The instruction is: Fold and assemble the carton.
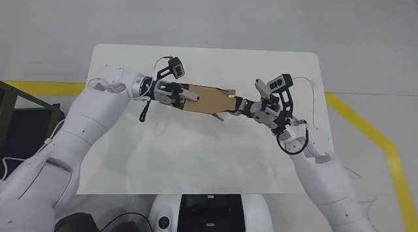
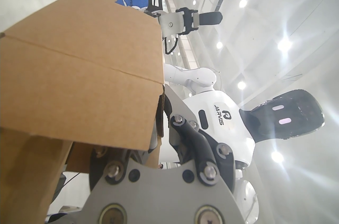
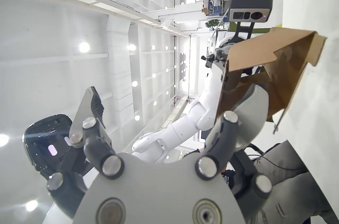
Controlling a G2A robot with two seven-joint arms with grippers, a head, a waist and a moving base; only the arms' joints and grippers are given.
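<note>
On my left, the left gripper (image 1: 175, 94) is clamped on one end of the brown carton (image 1: 209, 99), holding it over the white table (image 1: 196, 160). The carton runs lengthwise between the arms, a partly opened sleeve with its end flaps loose. At its far end the right gripper (image 1: 243, 106) is spread wide, one finger at the open mouth and the other well clear. I judge we're squaring the sleeve open. Next, the right claw must push a wall outward or pinch a flap while the left grip steadies.
</note>
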